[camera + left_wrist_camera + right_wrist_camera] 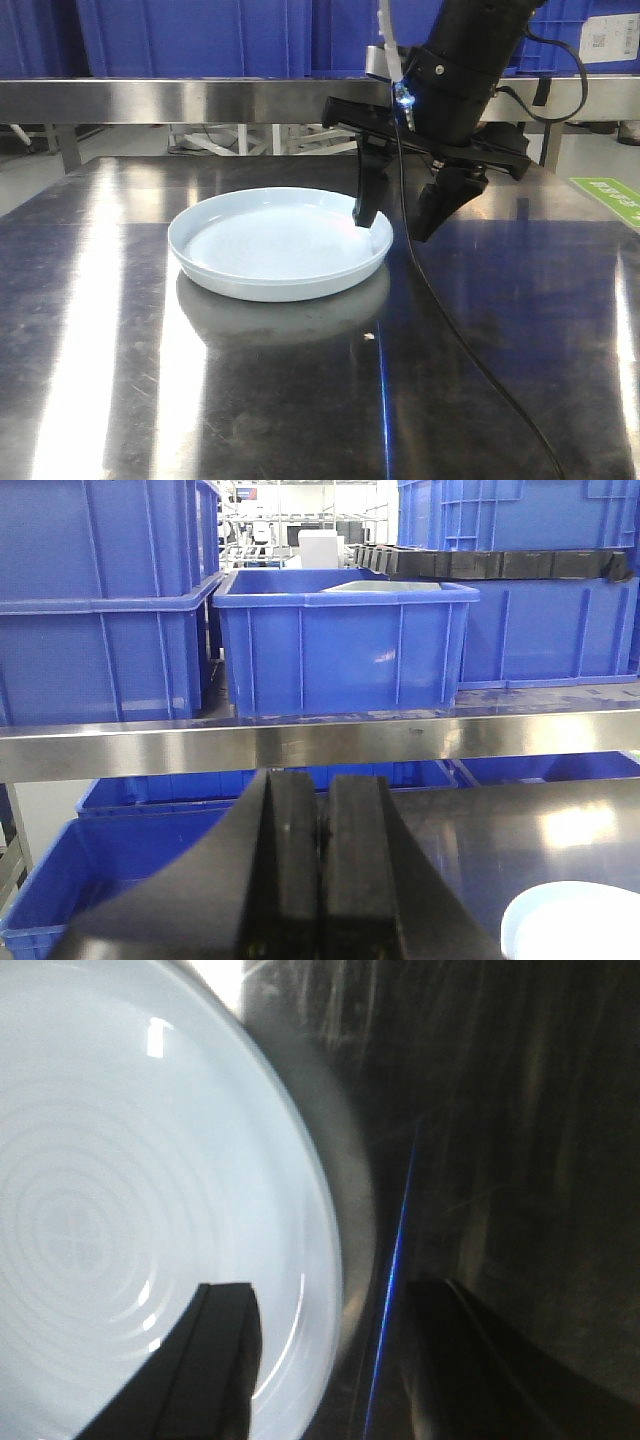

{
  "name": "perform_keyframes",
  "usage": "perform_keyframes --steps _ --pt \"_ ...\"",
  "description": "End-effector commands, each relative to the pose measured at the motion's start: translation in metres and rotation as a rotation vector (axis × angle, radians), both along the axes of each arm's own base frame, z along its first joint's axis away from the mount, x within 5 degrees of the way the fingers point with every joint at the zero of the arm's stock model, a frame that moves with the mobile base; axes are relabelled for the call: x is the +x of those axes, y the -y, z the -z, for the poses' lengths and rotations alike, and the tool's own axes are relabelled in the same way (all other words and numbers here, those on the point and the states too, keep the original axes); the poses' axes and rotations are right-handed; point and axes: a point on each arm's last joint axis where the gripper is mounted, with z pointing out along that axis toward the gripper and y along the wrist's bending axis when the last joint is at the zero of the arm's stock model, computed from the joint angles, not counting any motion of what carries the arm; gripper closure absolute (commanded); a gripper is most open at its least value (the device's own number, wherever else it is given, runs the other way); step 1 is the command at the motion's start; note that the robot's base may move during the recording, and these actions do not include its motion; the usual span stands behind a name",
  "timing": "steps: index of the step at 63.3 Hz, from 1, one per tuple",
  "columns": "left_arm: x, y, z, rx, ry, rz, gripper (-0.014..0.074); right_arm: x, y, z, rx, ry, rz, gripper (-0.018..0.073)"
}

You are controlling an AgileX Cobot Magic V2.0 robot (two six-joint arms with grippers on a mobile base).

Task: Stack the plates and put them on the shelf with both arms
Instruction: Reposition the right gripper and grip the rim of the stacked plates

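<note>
— So, the surface and the room?
— You have a dark, scratched steel tabletop [300, 400], streaked with glare. Behind its far edge runs your shelf [200, 98], a brushed steel rail with blue crates [340, 650] above and below it.
— Any writing?
— You see a green sign [610, 198] at the tabletop's right edge. Its white letters are cut off and unreadable. A white label [606, 40] with a square code sits on a crate at top right, too small to read.
— Where's the plate?
— Your plate [270, 245] lies flat near the tabletop's middle, a little toward the far edge. It is one plate, not a stack.
— And the grippers?
— Your right gripper [395, 225] stands astride the plate's right rim with its fingers apart, one tip inside the plate and the other outside over the steel. Your left gripper [320, 790] faces the shelf, its fingers pressed together on nothing.
— Anything in the way?
— A black cable [470, 350] trails from the right arm across the tabletop toward the near edge.
</note>
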Motion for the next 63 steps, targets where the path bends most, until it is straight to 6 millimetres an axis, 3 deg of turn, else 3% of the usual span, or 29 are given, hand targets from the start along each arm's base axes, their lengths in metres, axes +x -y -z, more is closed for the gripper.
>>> perform_keyframes --steps 1,40,63 --pt "-0.001 -0.002 -0.016 -0.026 0.099 -0.018 0.0516 -0.001 0.0 -0.033 0.047 0.095 0.013 0.0125" --pt "-0.001 -0.002 -0.016 -0.026 0.099 -0.018 0.0516 0.0 0.0 -0.034 0.061 0.094 0.047 0.0125" --pt "-0.001 -0.002 -0.016 -0.026 0.099 -0.018 0.0516 0.001 -0.012 -0.019 0.059 0.066 0.03 0.0125"
